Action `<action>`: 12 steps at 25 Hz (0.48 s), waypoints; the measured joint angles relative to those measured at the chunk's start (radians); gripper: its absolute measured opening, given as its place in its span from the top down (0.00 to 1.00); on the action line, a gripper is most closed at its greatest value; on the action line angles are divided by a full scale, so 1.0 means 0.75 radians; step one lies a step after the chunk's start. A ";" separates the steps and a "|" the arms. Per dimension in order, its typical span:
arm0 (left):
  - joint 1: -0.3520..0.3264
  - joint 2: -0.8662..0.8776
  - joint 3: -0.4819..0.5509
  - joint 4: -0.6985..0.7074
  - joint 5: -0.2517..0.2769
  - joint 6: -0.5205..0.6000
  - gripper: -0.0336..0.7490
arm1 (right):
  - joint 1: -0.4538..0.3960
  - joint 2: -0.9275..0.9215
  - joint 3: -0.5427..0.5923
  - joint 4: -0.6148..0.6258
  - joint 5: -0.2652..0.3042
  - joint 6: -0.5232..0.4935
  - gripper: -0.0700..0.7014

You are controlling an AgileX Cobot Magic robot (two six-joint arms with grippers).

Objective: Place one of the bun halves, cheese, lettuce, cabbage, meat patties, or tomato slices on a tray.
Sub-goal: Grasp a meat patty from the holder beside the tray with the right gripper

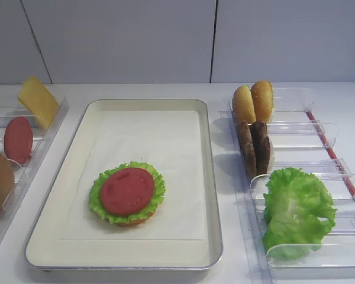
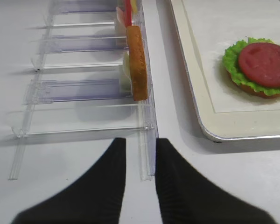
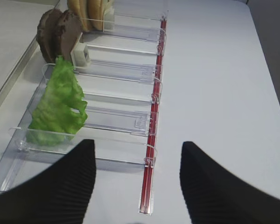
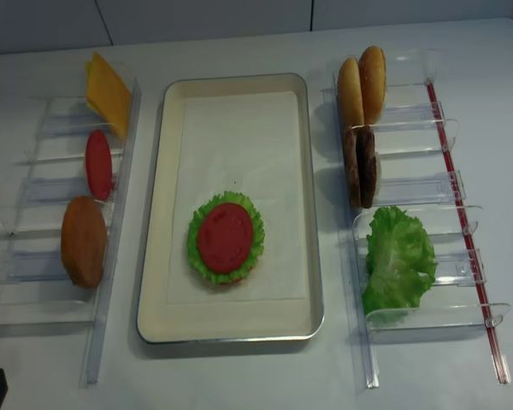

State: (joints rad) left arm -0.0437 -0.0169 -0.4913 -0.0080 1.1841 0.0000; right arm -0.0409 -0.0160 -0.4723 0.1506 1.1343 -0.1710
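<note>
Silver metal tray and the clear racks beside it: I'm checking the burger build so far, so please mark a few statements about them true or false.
1. A red tomato slice tops the stack on the silver metal tray. True.
2. Green ruffled lettuce shows under that slice. True.
3. The pale-yellow cheese square lies on the tray. False: it leans in the left clear plastic rack.
4. The two dark-brown meat patties stand on edge in the right clear rack. True.
5. The right gripper holds lettuce. False: its jaws are open and empty.
6. The tray holds two stacks. False: one only.
</note>
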 joint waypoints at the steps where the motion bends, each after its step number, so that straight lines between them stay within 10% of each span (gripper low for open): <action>1: 0.000 0.000 0.000 0.000 0.000 0.000 0.77 | 0.000 0.000 0.000 0.000 0.000 0.000 0.35; 12: 0.000 0.000 0.000 0.000 0.000 0.000 0.77 | 0.000 0.000 0.000 0.031 0.000 0.000 0.35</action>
State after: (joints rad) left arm -0.0437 -0.0169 -0.4913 -0.0080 1.1841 0.0000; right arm -0.0409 -0.0160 -0.4723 0.1740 1.1343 -0.1710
